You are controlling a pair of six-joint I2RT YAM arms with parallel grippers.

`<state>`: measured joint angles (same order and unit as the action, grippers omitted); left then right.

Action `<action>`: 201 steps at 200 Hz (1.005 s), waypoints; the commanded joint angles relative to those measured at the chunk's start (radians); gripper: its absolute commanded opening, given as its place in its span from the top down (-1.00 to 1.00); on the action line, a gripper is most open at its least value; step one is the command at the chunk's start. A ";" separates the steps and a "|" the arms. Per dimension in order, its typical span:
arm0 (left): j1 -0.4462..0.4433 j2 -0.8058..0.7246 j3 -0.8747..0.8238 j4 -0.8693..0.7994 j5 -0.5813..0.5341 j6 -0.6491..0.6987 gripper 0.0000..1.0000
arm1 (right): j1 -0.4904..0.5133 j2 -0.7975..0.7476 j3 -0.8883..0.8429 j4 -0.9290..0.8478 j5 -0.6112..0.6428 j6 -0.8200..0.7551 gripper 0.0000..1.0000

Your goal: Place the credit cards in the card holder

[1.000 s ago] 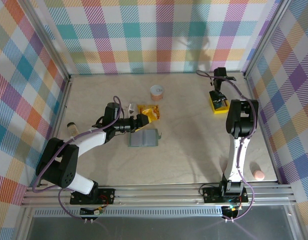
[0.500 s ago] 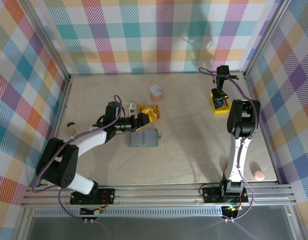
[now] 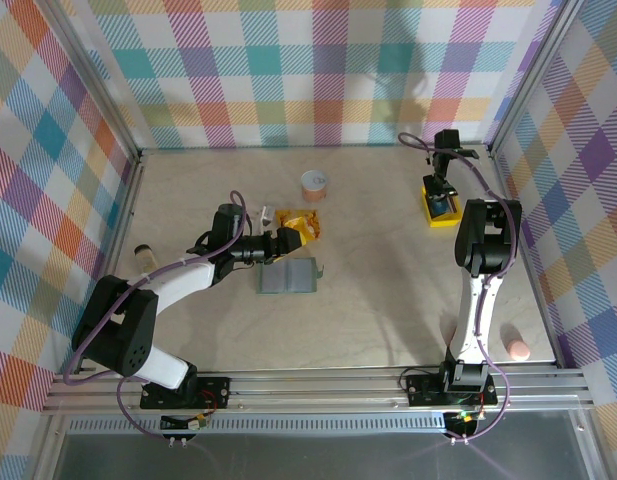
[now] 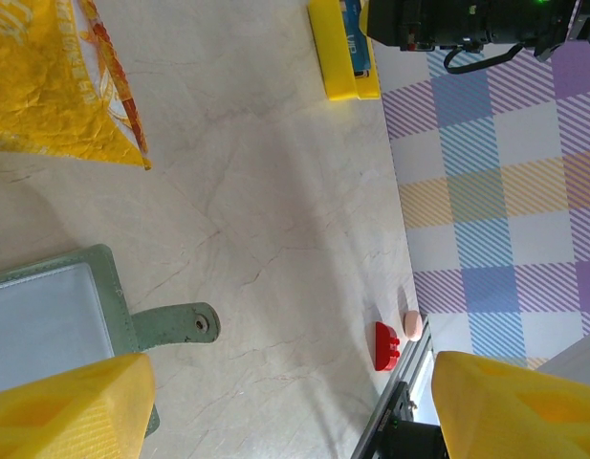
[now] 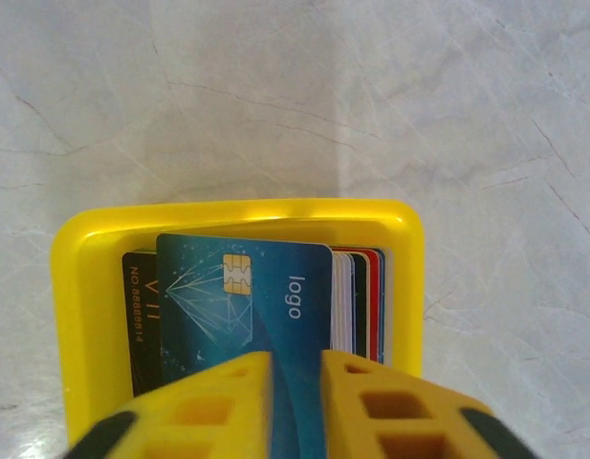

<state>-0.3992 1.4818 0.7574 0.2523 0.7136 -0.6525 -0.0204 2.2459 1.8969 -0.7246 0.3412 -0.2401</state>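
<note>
While the left end effector point(image 4: 293, 406) is hanging spread, the right end effector point(image 5: 295, 402) is sitting narrowed over the credit cards point(image 5: 247, 296). Whether it is pinching one is unclear.

Credit cards point(image 5: 247, 296) in tray point(image 5: 84, 316) at right; card holder point(image 3: 286, 278) mid-table, packet point(image 3: 300, 225) behind it

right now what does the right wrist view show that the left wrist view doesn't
Right wrist: a blue chip card atop a dark card, more cards edge-on beside it, and the right gripper, fingers close together, in front. Left wrist: the snack packet, a corner of the card holder, a red piece and the open left gripper. Both: the yellow tray and the marble table.
</note>
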 commanded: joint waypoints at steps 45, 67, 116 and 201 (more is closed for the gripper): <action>-0.016 -0.008 0.031 -0.015 -0.002 0.031 -0.52 | -0.008 -0.020 -0.051 -0.004 0.018 0.012 0.19; -0.016 -0.012 0.026 -0.017 -0.003 0.035 -0.52 | -0.008 -0.015 -0.055 -0.001 0.022 0.009 0.18; -0.016 -0.026 0.023 -0.039 -0.009 0.050 -0.51 | -0.013 -0.014 -0.040 -0.001 0.034 0.001 0.42; -0.021 -0.017 0.037 -0.042 -0.016 0.050 -0.51 | -0.041 -0.021 0.001 -0.001 0.030 -0.007 0.57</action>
<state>-0.4057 1.4818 0.7593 0.2295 0.7052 -0.6224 -0.0467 2.2452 1.8561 -0.7193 0.3592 -0.2447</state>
